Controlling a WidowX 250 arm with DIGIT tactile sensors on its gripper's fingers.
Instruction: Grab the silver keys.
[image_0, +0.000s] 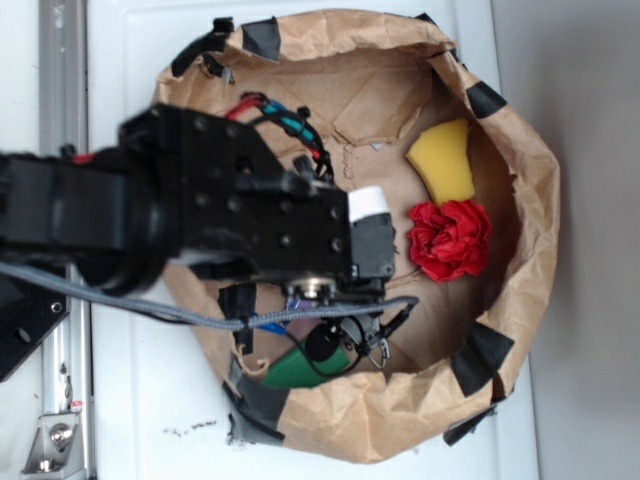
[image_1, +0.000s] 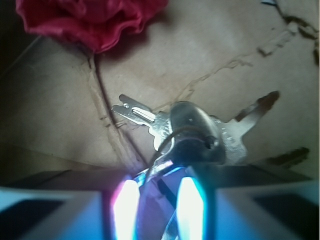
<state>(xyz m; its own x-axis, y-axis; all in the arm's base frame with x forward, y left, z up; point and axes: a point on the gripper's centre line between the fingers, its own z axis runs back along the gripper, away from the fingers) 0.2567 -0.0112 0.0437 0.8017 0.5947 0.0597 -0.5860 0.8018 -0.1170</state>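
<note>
Hanging low inside the crumpled paper bowl (image_0: 520, 300) on the white counter (image_0: 150, 420), the tool (image_1: 157, 200) sits right at the silver keys (image_1: 192, 135). In the wrist view its two bright fingers (image_1: 125, 210) stand close together with the wire ring and the bunch's near edge running down between them, so they look pinched on the keys, though glare hides the contact itself. The keys lie fanned on the brown paper floor, near the red paper flower (image_1: 95, 20) but apart from it. The outside view hides them under the arm (image_0: 200, 210).

The main risk, as I judge it, is a thin grip. If only the ring or a single blade is caught, the rest of the bunch swings free on a lift and may slide out of the smooth fingers. A second risk is the paper: the floor is torn and creased just beside the keys, and a fingertip dug into it could drag the whole bowl up or sideways. The flower's dark stem (image_1: 100, 85) runs close by and could snag. The yellow sponge (image_0: 442, 160) and green object (image_0: 300, 370) are well apart and pose no trouble.
</note>
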